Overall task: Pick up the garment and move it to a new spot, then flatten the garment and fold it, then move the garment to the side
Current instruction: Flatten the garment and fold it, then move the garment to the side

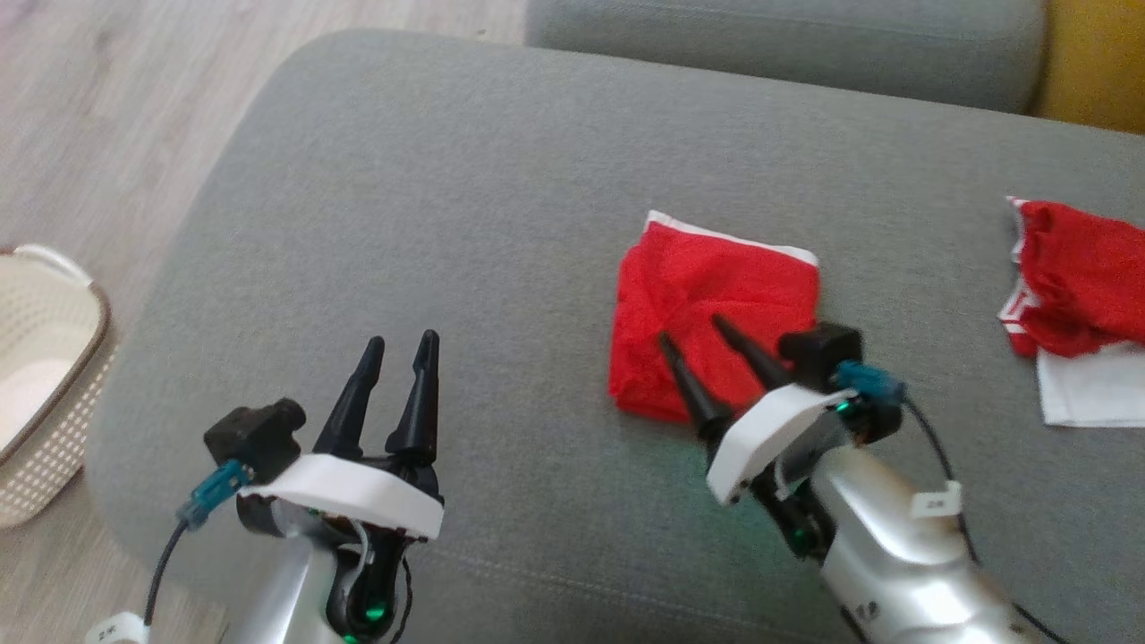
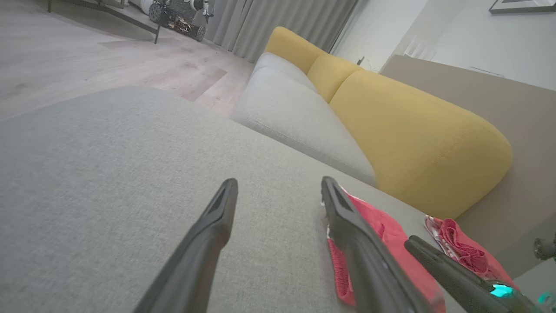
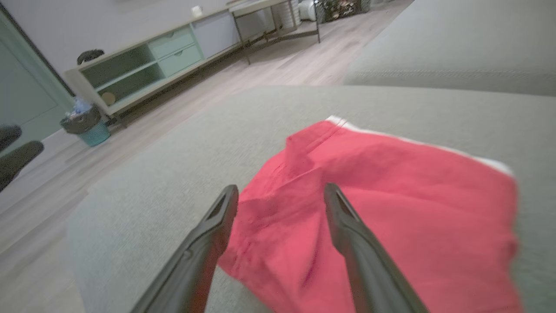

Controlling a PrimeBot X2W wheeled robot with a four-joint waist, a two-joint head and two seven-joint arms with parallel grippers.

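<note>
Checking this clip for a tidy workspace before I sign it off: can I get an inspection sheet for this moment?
Surface: grey cushion, smooth fabric.
Job's things: red garment, folded, white-edged, lying mid-cushion.
Clutter: second red garment overlapping a white cloth at the cushion's right; basket on the floor, left.
Grippers: left gripper open over bare cushion; right gripper open, fingers over the red garment's near part, nothing held.
Cables: black cable with teal plug at the left wrist, another at the right.
Surroundings: wood floor, yellow backrest, sideboard, bin.
</note>
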